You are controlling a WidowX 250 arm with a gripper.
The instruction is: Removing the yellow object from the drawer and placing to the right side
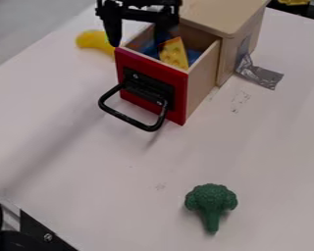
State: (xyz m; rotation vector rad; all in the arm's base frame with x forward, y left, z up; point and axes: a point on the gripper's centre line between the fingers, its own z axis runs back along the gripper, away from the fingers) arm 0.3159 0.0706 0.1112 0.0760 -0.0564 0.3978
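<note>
1. At the near left corner you have a black metal bracket with a screw [41,231], set along the edge of the white tabletop [88,176].
2. Near you, right of centre, lies a green toy broccoli [211,201], its stalk pointing towards you. White surface runs between it and the drawer, and on to the right side of the view.
3. Further off stands the pulled-out, light wooden drawer [202,76] with a red front panel [176,100]. Its black looped handle [131,120] juts out towards you.
4. Your task item, a yellow toy cheese wedge with orange edges [174,54], sits tilted inside the drawer, its upper end near the rim. Blue material [194,56] lies around it; the wooden walls stand on both sides.
5. Your black two-finger gripper [139,40] hangs at the drawer's far left part, fingers spread wide, with nothing visibly held. Whether it touches the wall or wedge, you cannot tell.
6. Right of the drawer, a strip of silver tape [261,77] extends from the wooden cabinet [226,17] onto the tabletop.
7. Left of the drawer, near the tabletop's far left edge, lies a curved yellow toy [92,39], partly hidden.
</note>
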